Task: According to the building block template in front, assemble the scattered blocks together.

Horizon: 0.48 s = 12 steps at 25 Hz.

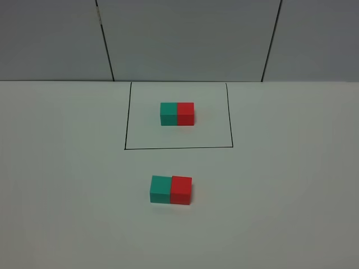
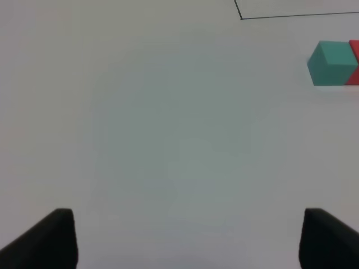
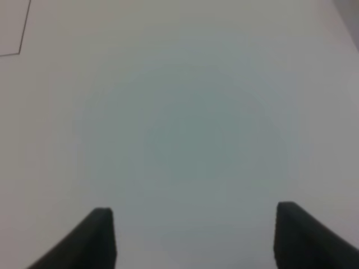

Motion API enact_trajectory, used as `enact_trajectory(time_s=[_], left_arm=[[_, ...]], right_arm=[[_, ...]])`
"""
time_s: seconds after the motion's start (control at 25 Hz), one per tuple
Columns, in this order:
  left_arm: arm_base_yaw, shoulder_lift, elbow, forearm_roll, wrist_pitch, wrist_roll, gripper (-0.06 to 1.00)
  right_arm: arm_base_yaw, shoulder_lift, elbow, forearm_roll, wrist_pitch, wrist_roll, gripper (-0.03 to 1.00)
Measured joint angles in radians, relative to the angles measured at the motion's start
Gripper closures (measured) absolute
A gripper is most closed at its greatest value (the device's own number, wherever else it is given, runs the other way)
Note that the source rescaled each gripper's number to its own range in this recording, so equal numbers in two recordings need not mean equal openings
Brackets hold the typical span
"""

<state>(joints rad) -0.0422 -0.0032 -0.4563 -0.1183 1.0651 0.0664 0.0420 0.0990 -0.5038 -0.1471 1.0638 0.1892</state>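
Worktop (image 1: 61, 185) fills most of what we see, white and flat, with grey wall panels (image 1: 185, 39) behind it. Starting on the left, our left claw (image 2: 185, 238) hangs released over bare surface, its two dark tips spread wide with nothing between them; from its wrist view the loose green cube (image 2: 331, 63) sits well off to one side, a sliver of red touching it.

Moving to the middle of the high view, the building block template (image 1: 177, 113) rests inside the black drawn rectangle (image 1: 126, 117), green on the left and red on the right. Nearer to us, outside that outline, the scattered blocks lie side by side: the green cube and the red cube (image 1: 181, 190), faces touching, in the same order as the model. The red one looks set a shade nearer than its partner, so the joint may not be perfectly flush.

On the right, our right claw (image 3: 193, 235) is likewise released and empty over plain surface, with only a corner of the outline in sight.

We judge the assembly essentially done. What remains, if anything, is a small squaring nudge on the red cube, then holding both arms clear.
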Motion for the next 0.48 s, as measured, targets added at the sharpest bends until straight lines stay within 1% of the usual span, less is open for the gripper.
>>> enact_trajectory(time_s=[0.2,0.48], left_arm=[[0.000,0.000,0.000,0.000,0.000,0.000,0.15],[0.000,0.000,0.000,0.000,0.000,0.000,0.15]], right_arm=[[0.000,-0.055,0.000,-0.002,0.001,0.002,0.45],[0.000,-0.060,0.000,-0.005,0.001,0.002,0.45]])
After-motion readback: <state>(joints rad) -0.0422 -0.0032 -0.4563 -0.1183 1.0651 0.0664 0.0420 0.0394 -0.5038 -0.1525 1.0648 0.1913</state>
